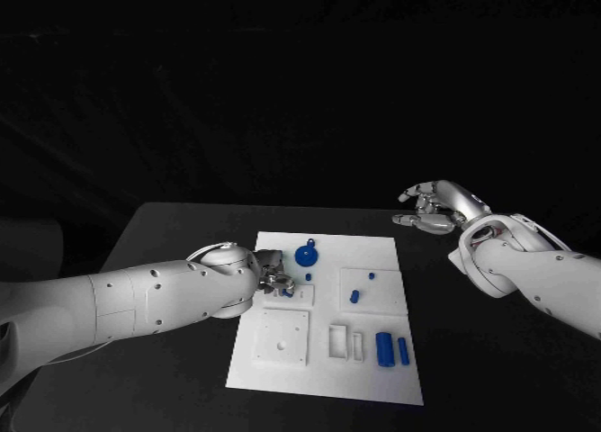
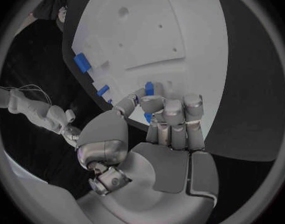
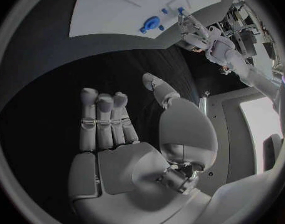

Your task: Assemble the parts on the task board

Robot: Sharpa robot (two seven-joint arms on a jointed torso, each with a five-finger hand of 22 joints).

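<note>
Blue part (image 2: 149, 88) pinched by left robot hand (image 2: 156, 118)

One white task board (image 1: 379, 378) lies on the one black counter (image 1: 183, 225). On it I count about six blue parts: one round disc (image 1: 307, 256) toward twelve o'clock, two tall blocks (image 1: 383, 346) side by side toward five o'clock, and three small pegs (image 1: 355, 294) near the middle, though a further one may hide at the left hand (image 1: 277, 281). Two hands in all, with the right hand (image 1: 433, 207) at two o'clock.
</note>
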